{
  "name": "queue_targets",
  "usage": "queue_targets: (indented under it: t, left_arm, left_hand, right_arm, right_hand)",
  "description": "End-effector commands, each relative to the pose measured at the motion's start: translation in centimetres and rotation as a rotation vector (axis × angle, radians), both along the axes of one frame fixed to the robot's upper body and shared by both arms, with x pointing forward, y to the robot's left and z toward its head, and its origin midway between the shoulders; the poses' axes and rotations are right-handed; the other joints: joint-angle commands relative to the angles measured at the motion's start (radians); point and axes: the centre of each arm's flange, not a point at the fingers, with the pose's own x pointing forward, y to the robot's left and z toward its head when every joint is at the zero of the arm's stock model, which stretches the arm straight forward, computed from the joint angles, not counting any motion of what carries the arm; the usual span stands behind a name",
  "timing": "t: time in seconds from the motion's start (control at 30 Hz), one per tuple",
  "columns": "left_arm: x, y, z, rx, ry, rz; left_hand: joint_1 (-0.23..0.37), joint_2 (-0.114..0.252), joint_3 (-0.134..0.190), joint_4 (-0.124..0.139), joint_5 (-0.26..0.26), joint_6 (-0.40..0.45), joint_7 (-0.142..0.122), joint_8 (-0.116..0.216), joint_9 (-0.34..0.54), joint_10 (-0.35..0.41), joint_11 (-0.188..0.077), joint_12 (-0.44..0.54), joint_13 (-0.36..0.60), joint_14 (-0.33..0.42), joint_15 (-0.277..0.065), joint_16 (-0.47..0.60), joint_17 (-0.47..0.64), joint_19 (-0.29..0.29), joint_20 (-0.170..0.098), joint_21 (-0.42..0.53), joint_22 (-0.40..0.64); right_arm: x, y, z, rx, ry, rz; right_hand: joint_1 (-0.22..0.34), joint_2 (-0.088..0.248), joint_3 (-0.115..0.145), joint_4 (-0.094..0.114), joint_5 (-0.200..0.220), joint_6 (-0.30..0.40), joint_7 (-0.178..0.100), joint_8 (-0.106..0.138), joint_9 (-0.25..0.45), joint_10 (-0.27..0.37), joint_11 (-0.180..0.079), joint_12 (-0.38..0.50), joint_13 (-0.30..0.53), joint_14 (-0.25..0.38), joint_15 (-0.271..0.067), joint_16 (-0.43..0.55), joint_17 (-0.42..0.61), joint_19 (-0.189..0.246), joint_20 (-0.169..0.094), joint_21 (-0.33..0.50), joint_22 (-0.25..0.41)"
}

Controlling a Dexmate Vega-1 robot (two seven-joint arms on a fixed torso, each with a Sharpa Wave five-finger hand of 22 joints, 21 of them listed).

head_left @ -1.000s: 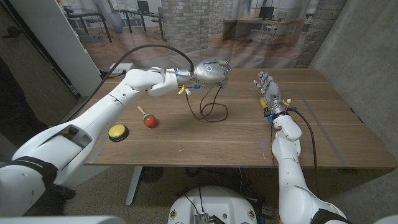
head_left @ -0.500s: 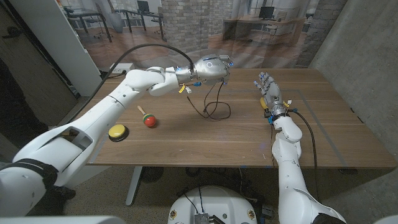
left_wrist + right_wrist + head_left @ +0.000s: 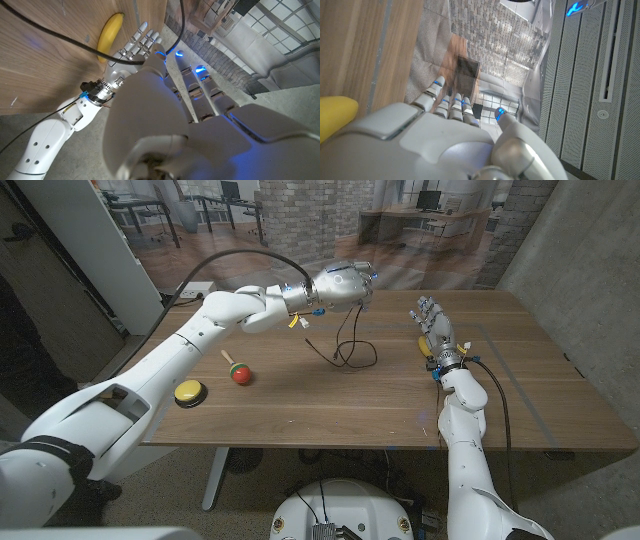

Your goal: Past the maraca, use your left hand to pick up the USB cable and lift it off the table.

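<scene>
The USB cable point(image 3: 347, 348) is thin, black and floppy, so it looks light and easy to carry, but it sags and swings instead of holding any shape. The sensible place to take it is near the middle, which is about where the left hand point(image 3: 341, 285) has it: the fingers are closed around the upper part, and the rest hangs down in loose loops over the middle of the table point(image 3: 300, 405), past the maraca point(image 3: 238, 370). The lowest loop looks right at the wood, and it's hard to tell whether it's fully clear. In the left wrist view the cable point(image 3: 60, 35) crosses in front of the hand. The right hand point(image 3: 434, 330) stands on edge, fingers apart, holding nothing, beside a yellow banana point(image 3: 109, 31).
</scene>
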Motion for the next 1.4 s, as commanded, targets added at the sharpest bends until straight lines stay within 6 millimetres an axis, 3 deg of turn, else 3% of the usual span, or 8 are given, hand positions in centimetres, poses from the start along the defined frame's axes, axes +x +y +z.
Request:
queue_targets:
  t: [0.03, 1.4]
  left_arm:
    - [-0.6, 0.0, 0.9, -0.032, -0.041, -0.019]
    - [-2.8, 0.0, 3.4, -0.138, -0.179, -0.106]
  left_hand:
    - [0.003, 0.008, 0.001, 0.002, 0.009, 0.010, -0.001, 0.005, 0.003, 0.076, -0.042, 0.001, 0.210, 0.010, -0.178, 0.006, 0.007, -0.007, -0.008, 0.007, 0.001]
    - [0.010, 0.009, -0.001, 0.004, 0.014, 0.011, -0.002, 0.003, 0.003, 0.080, -0.042, -0.007, 0.237, 0.011, -0.178, 0.001, 0.046, -0.013, -0.007, 0.026, -0.002]
  right_arm:
    - [-0.1, 0.1, 0.0, -0.003, 0.001, -0.002]
    - [-0.1, 0.4, 0.4, -0.009, -0.005, 0.000]
  right_hand:
    - [0.002, 0.046, 0.008, 0.001, 0.002, 0.005, 0.004, -0.002, 0.003, 0.005, 0.003, -0.002, 0.005, 0.007, 0.002, 0.000, 0.002, 0.008, -0.003, -0.002, 0.002]
    - [0.002, 0.047, 0.008, 0.000, 0.002, 0.005, 0.004, -0.002, 0.003, 0.006, 0.003, -0.003, 0.005, 0.007, 0.002, 0.000, 0.002, 0.008, -0.003, -0.003, 0.002]
